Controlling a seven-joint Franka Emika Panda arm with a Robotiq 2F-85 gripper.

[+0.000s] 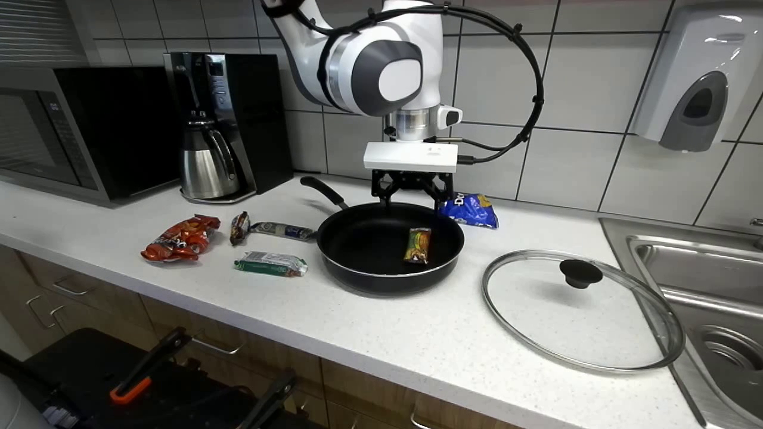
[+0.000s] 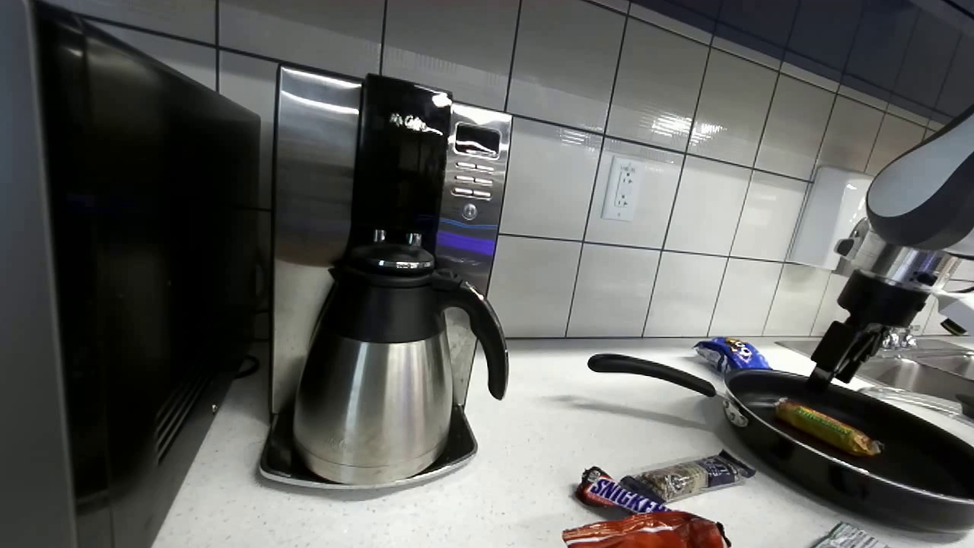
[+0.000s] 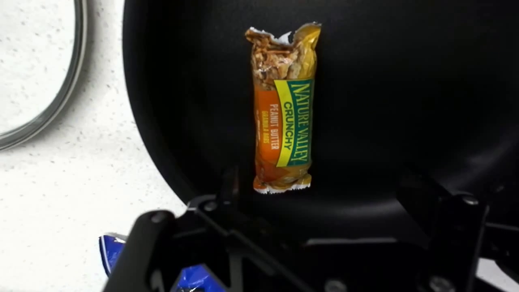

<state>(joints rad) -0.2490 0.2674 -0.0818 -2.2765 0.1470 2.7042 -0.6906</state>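
My gripper is open and empty, pointing down over the rear part of a black frying pan. In the wrist view its dark fingers stand wide apart. The pan also shows in an exterior view and fills much of the wrist view. A Nature Valley granola bar in an orange, yellow and green wrapper lies on the pan's floor. It shows in both exterior views. The bar lies just ahead of the fingers and is not held. The dark fingertips are hard to make out against the pan.
A blue bag lies behind the pan. A glass lid lies beside the sink. A red bag, a green packet, a Snickers and a clear-wrapped bar lie near the pan. A coffee maker stands behind.
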